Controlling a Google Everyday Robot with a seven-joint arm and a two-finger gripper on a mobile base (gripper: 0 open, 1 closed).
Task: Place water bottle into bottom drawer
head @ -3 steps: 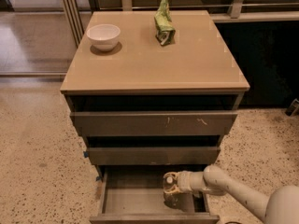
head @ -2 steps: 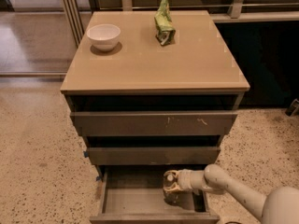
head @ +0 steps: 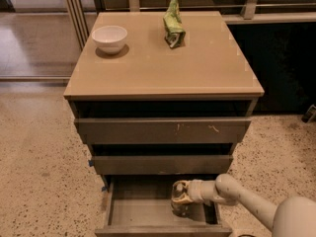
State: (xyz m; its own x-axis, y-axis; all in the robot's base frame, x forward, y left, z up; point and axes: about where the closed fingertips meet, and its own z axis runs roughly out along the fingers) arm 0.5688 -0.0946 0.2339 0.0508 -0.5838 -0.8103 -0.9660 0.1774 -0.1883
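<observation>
- I have one camera view, looking down on the cabinet (head: 163,63) from the front.
- The bottom drawer (head: 140,210) is pulled out. Its front edge runs along the bottom of the frame, so I see little of its face.
- The arm (head: 247,201) comes in from the lower right, where the pale body behind it is cut off at the corner.
- The gripper (head: 178,197) is inside the open drawer, at its right side.
- The jaws look clamped on the water bottle (head: 180,209), which stands roughly upright between them.
- The fingers cover most of the bottle's upper part, so I can't make out the cap or label.
- I can't tell whether the bottle's base touches the drawer floor.
- The two drawers above are ajar, and the top front (head: 163,131) has white scuffs.
- On the cabinet top, a white bowl (head: 109,37) sits back left.
- A green snack bag (head: 173,21) stands at the back centre, well apart from the bowl.
</observation>
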